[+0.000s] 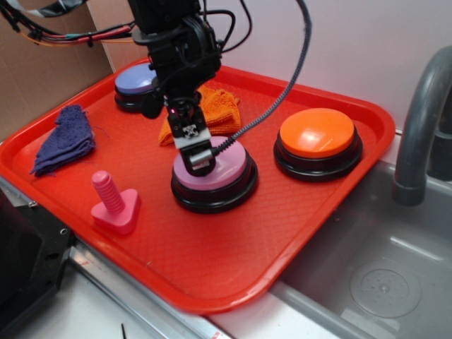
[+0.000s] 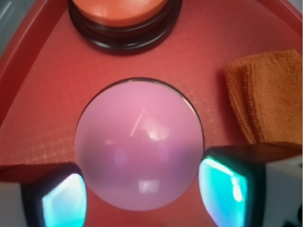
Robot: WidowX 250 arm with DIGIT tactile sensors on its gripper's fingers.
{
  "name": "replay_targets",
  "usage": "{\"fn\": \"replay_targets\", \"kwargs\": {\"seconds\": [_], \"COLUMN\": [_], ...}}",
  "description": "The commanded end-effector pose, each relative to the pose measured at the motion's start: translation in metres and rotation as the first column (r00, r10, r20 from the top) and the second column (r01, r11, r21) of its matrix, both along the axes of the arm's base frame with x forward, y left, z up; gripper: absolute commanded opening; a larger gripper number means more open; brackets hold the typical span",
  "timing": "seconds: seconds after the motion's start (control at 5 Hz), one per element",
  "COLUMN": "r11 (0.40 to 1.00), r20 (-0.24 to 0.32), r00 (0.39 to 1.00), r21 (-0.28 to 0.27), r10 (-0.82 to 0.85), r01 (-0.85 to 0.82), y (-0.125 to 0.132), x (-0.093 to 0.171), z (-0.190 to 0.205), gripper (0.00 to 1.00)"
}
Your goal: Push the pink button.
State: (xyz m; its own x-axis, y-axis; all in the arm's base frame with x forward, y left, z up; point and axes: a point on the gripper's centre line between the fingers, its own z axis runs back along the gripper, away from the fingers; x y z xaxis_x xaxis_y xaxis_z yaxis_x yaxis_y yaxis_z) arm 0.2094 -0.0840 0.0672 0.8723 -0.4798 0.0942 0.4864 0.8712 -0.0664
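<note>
Pink button (image 2: 139,144) sits in the middle of the red tray (image 1: 212,268), and the gripper (image 1: 198,161) is right on top of it — its two fingers (image 2: 64,201) are spread wide, one on each side of the dome, holding nothing. It does not look like a push is happening; I cannot tell if the button is pressed down. Farther back are the orange button (image 1: 317,132) and orange cloth (image 1: 219,111)
</note>
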Motion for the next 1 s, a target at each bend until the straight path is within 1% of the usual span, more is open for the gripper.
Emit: {"fn": "replay_targets", "kwargs": {"seconds": [0.0,0.2,0.4,0.6,0.8], "r11": [0.999,0.999,0.998,0.996,1.0], "r20": [0.029,0.021,0.044,0.175,0.155], "r00": [0.999,0.998,0.997,0.982,0.988], "r21": [-0.039,-0.01,0.039,-0.029,-0.009], "r10": [-0.034,-0.053,-0.056,-0.077,-0.027], "r01": [0.035,0.053,0.054,0.083,0.029], "y": [-0.011,-0.012,-0.008,-0.004,0.002], "x": [0.002,0.003,0.001,-0.006,-0.012], "z": [-0.008,0.0,0.036,0.059,0.077], "gripper": [1.0,1.0,1.0,1.0,1.0]}}
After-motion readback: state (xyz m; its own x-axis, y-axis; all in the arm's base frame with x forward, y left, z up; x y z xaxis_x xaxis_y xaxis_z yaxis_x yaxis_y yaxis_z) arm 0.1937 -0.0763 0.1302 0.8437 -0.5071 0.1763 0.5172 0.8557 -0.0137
